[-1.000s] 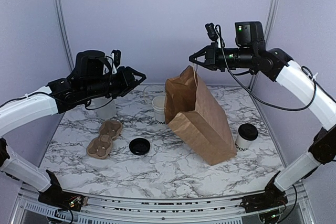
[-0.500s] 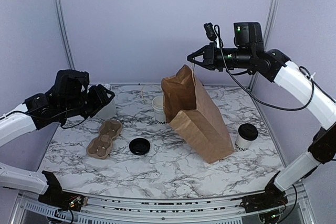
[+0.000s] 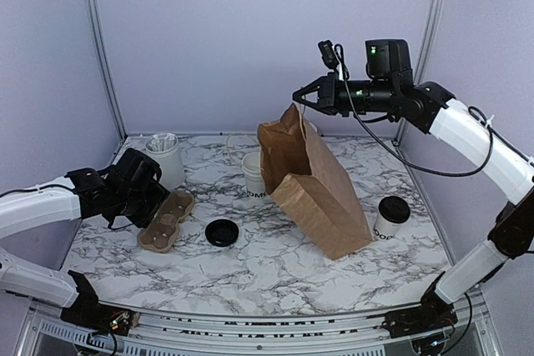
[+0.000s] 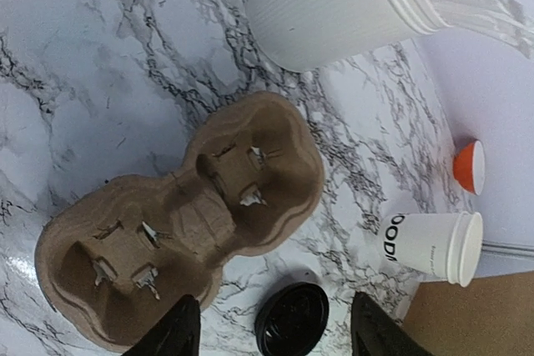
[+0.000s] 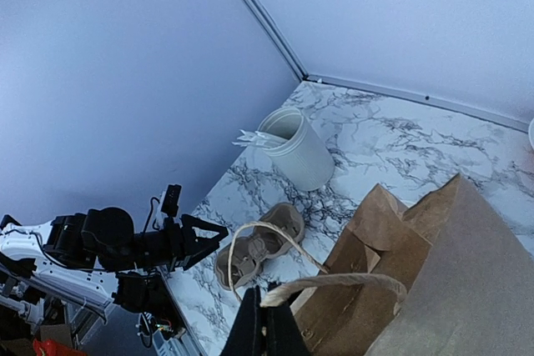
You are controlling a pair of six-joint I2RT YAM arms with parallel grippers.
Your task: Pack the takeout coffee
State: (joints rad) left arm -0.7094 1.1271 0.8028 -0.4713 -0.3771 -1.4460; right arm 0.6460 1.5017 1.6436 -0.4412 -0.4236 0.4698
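The takeout coffee [image 3: 390, 218], a white cup with a black lid, stands at the right of the marble table, beside the brown paper bag [image 3: 313, 181]. It shows in neither wrist view. My right gripper [image 3: 298, 99] is high above the table, shut on the bag's paper-cord handle [image 5: 334, 283], holding the bag's top up. My left gripper [image 3: 157, 198] is open and empty, low over the brown two-cup carrier [image 3: 167, 221]. In the left wrist view its fingertips [image 4: 179, 331] frame the carrier [image 4: 183, 223] and a loose black lid [image 4: 292, 320].
The loose black lid [image 3: 222, 232] lies left of the bag. A lidless white cup [image 3: 253, 174] stands behind it, left of the bag. A ribbed white holder [image 3: 164, 160] with stirrers stands at the back left. Purple walls enclose the table.
My left arm has swung down and to the left, from chest height to just over the carrier. My right gripper has shifted slightly left, still holding the bag's handle.
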